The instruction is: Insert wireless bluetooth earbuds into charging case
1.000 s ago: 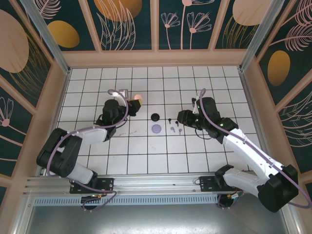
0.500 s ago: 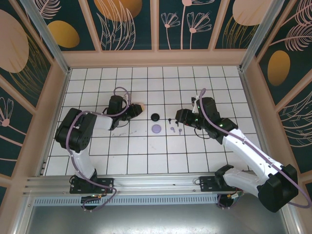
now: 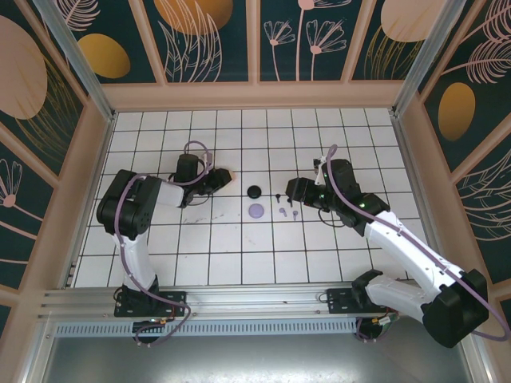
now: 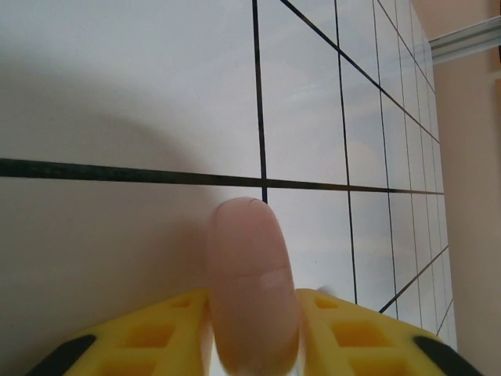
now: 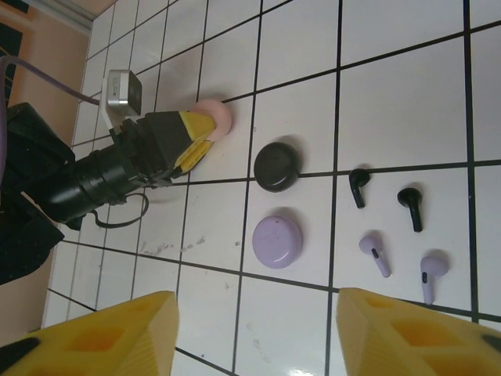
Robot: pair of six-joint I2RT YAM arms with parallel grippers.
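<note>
While the white tiled table (image 3: 239,247) sits boxed in by dark flowered walls (image 3: 207,40), count three round cases, pink case (image 5: 215,116), black case (image 5: 276,165), lilac case (image 5: 278,241), and four buds: two black buds (image 5: 358,186), two lilac buds (image 5: 374,254), lying loose on the table just beside the black and lilac cases. Left pincer (image 5: 196,135) has the pink case between its fingers, gripped or loose I cannot tell; right pincer (image 5: 254,313) is spread wide near the buds

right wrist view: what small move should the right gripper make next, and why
Probably lower the right gripper toward the lilac earbud nearest the lilac case: its jaws stand open and empty, and that earbud lies loose on the table.
</note>
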